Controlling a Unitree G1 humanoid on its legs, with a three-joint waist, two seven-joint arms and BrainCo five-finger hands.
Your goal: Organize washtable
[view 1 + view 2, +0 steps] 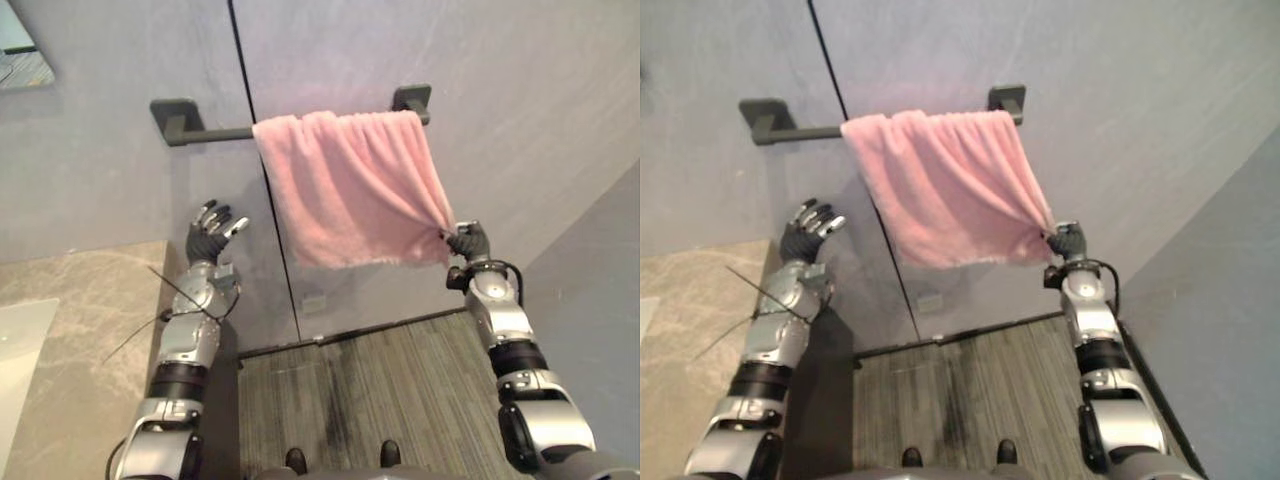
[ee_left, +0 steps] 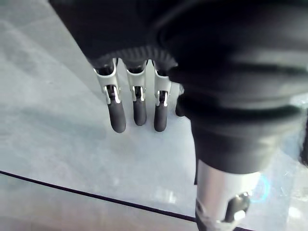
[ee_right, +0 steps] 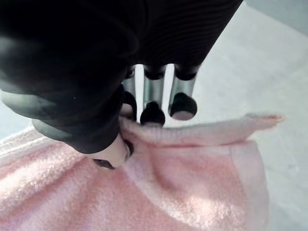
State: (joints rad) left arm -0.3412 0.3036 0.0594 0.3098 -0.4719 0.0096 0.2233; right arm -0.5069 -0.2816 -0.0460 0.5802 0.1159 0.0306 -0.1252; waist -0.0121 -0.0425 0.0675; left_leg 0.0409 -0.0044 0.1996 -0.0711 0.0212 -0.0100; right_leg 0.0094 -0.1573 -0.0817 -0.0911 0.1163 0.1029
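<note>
Pink fluffy terry towel (image 1: 345,185) hangs draped over a dark metal wall bar (image 1: 215,130) on the grey wall, bunched toward the bar's right end and touching the right mount. Right hand (image 1: 468,243) is clamped on the towel's lower right corner. The right wrist view shows the fingers (image 3: 153,111) and thumb pinching the hem, and the pull draws diagonal folds from that corner up to the bar. Judgement: the grip serves to tug the cloth flat or slide it along. Left hand (image 1: 210,238) is raised beside the wall with fingers (image 2: 139,108) spread and straight, holding nothing, below the bare left stretch of bar and apart from the towel's left edge. It is probably ready to catch the free lower left corner. Room for moving: the bare bar on the left gives space to spread the towel. The beige stone-patterned countertop (image 1: 90,330) lies below the left arm, so that arm has less room to move downward.
</note>
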